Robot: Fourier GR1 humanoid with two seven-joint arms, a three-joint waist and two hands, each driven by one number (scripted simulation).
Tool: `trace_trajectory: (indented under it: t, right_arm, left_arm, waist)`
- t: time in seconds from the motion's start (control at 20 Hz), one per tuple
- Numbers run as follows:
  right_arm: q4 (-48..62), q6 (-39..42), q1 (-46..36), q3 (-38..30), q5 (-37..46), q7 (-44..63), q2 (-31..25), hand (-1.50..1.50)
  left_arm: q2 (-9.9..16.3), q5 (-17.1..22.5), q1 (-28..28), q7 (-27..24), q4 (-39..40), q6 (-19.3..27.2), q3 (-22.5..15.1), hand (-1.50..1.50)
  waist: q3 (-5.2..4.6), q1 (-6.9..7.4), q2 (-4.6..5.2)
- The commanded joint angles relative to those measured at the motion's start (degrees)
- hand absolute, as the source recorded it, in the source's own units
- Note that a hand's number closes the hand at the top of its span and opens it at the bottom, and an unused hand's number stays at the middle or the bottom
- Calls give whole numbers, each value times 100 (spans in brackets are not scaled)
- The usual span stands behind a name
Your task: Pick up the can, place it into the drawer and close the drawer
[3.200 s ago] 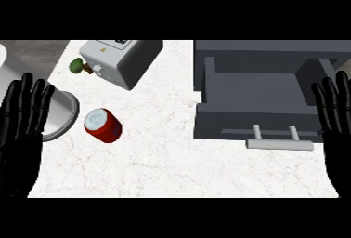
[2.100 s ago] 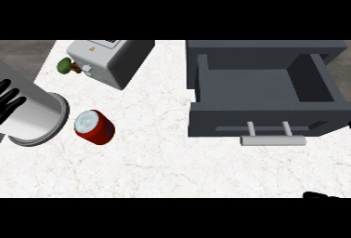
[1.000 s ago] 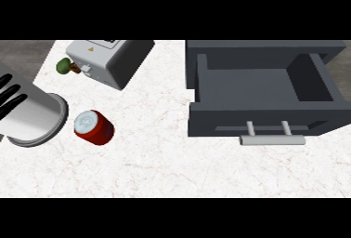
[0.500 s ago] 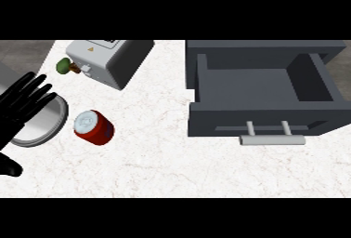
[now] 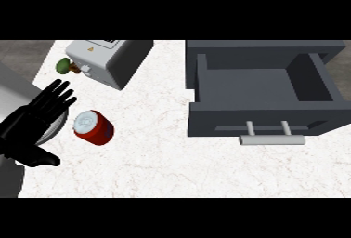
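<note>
Drawer (image 5: 264,90) stands pulled open at the right, nothing showing inside its grey tray. The red can (image 5: 94,127) stands upright on the white worktop (image 5: 158,153), its label unreadable. The left robot hand (image 5: 33,122) hovers just beside the can, fingers extended close together.

We see bright, even light over the white table (image 5: 171,139), with no glare and no clear source. Shadows are faint: a soft dark edge just right of the fingers (image 5: 58,93), beneath the red can (image 5: 94,127). Far right of the fingers, the open drawer (image 5: 264,90) shades evenly inside.
</note>
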Motion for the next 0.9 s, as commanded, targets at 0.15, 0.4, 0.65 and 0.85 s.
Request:
trace_trajectory:
  t: [0.15,0.4,0.65,0.85]
  right_arm:
    - [-207,296,191,-3,279,-172,519,-150]
    - [-129,533,191,-72,185,-183,585,-150]
    - [28,394,-128,-409,-153,223,133,-150]
    - [171,648,-74,-299,112,-58,393,-150]
  left_arm:
    - [-248,-769,343,-854,408,-122,-78,-150]
    - [-51,-1177,-390,-1621,1855,-120,200,-150]
    - [-75,-1884,-659,-2760,3092,-140,111,-150]
    - [335,-2002,-780,-3312,4069,-503,282,-150]
  waist:
    - [2,21,-3]
    - [0,-16,6]
    - [-4,-32,18]
    - [-5,-49,24]
